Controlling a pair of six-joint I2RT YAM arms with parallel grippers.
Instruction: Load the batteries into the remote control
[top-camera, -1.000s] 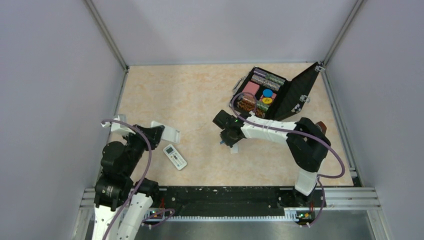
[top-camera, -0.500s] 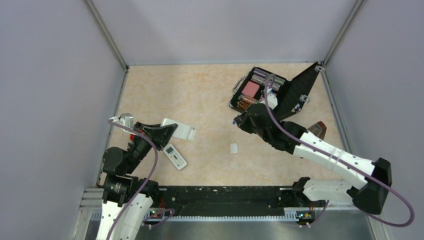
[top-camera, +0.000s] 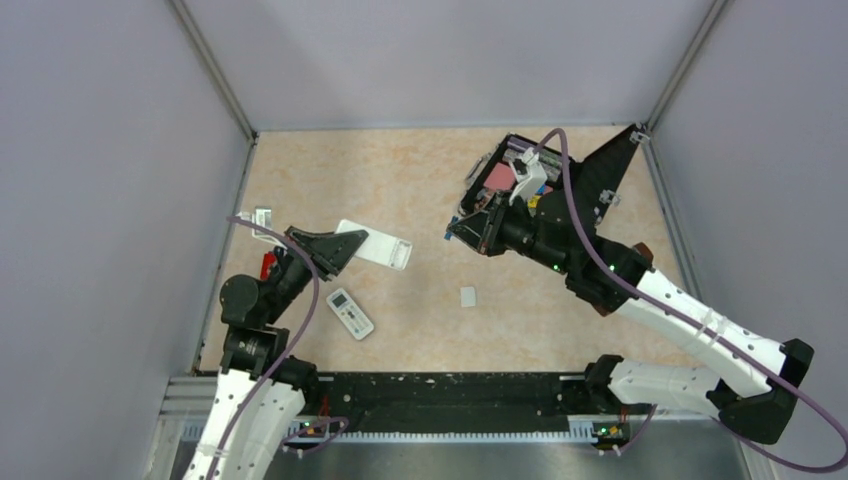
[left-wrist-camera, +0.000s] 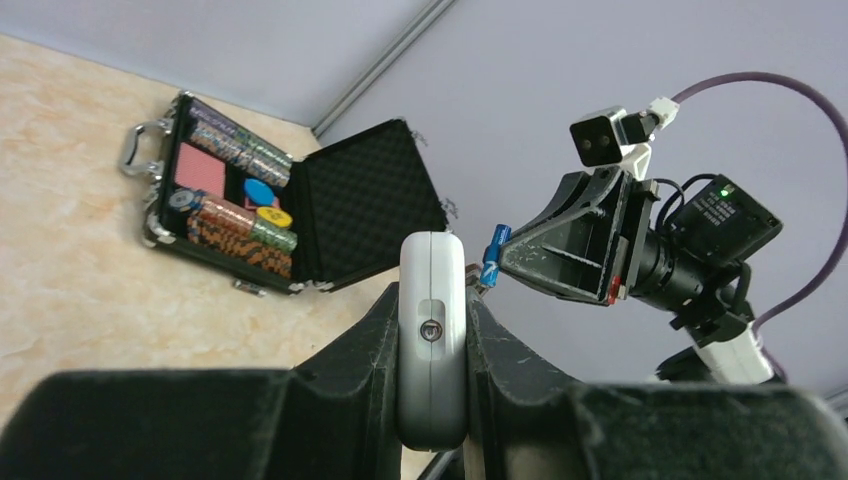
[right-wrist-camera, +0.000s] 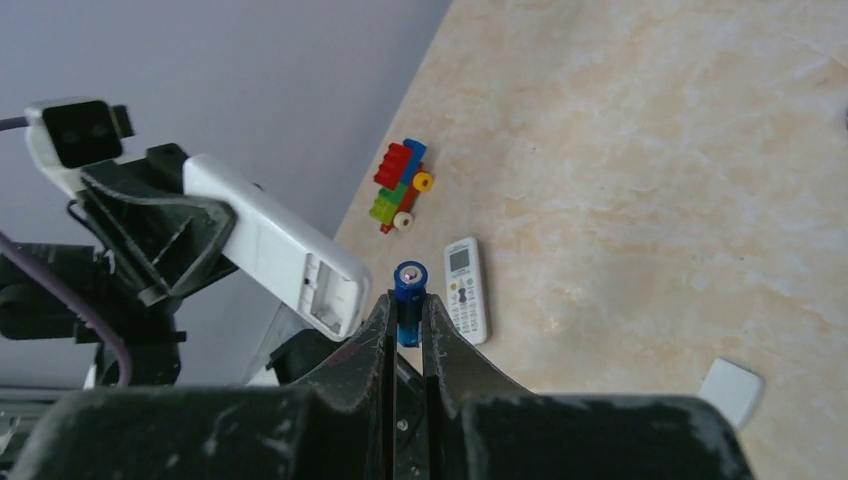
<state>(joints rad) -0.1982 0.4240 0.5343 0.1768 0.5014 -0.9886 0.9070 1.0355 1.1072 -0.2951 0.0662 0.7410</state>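
My left gripper (top-camera: 338, 246) is shut on the white remote control (top-camera: 374, 244) and holds it raised above the table. In the left wrist view the remote control (left-wrist-camera: 432, 300) stands edge-on between the jaws. Its open battery compartment (right-wrist-camera: 325, 295) shows in the right wrist view, facing my right gripper. My right gripper (top-camera: 454, 232) is shut on one of the blue batteries (right-wrist-camera: 408, 288), which sticks out past the fingertips. That battery (left-wrist-camera: 491, 257) hovers just right of the remote's far end, a small gap apart.
A second white remote with a small display (top-camera: 350, 313) lies on the table below the held one. A small white cover (top-camera: 468, 296) lies mid-table. An open black case of chips (top-camera: 560, 180) stands at the back right. A coloured brick toy (right-wrist-camera: 400, 185) sits by the left wall.
The right gripper rose from the table near the white cover and turned to face the remote with the battery. The left gripper lifted the remote up and rightward.
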